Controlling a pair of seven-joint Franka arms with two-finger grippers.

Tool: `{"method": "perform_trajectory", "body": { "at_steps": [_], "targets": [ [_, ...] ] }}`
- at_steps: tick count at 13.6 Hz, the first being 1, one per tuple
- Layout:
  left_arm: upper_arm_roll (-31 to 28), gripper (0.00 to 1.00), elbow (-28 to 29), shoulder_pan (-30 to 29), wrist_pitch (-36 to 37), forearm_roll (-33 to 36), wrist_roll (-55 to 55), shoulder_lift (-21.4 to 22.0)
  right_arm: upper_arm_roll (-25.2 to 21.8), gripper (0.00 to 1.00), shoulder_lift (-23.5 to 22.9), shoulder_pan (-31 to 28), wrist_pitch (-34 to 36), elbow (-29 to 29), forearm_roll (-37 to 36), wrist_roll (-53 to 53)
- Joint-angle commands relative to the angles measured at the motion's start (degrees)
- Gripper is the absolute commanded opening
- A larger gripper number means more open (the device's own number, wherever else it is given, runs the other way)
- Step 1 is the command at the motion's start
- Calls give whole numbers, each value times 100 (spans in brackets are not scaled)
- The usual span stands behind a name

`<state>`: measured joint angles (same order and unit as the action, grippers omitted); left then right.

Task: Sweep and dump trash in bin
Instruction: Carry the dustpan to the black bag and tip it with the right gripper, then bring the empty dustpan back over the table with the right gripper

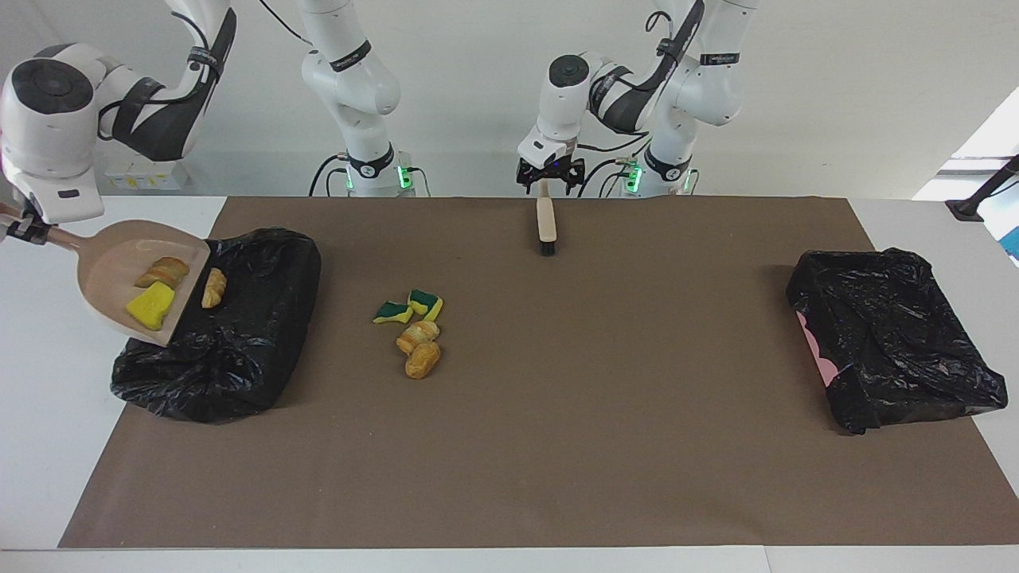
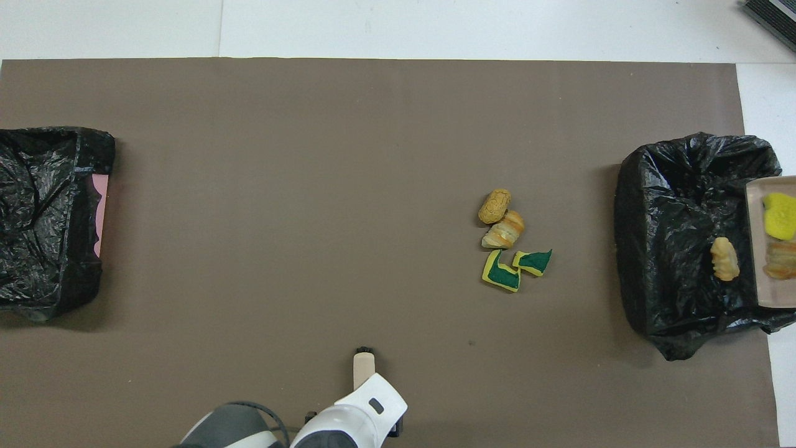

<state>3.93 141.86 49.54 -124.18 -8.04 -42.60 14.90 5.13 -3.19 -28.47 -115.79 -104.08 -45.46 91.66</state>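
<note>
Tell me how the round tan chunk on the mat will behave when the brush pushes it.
The round tan chunk looks oval and smooth-sided, so it will probably roll rather than slide. It touches the striped bread piece, which would likely shift with it. It seems light.

Dustpan (image 1: 119,274), tilted over bin (image 1: 231,342); four scraps (image 1: 414,330) on mat (image 1: 557,398); brush (image 1: 546,227); second bin (image 1: 892,338).
</note>
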Motion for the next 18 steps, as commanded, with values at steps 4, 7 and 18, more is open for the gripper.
{"method": "perform_trajectory", "body": {
  "at_steps": [4, 7, 18],
  "targets": [
    [29, 100, -2141, -1857, 482, 759, 1813, -848, 41, 0, 177, 508, 565, -51, -1183, -280],
    [20, 100, -3556, -2623, 1446, 760, 2799, -1287, 50, 0, 432, 623, 759, -60, -1545, -227],
    [-41, 100, -6030, -4611, 3909, 900, 4751, -1315, 182, 0, 749, 1150, 1155, -130, 1334, -227]
  ]
}}
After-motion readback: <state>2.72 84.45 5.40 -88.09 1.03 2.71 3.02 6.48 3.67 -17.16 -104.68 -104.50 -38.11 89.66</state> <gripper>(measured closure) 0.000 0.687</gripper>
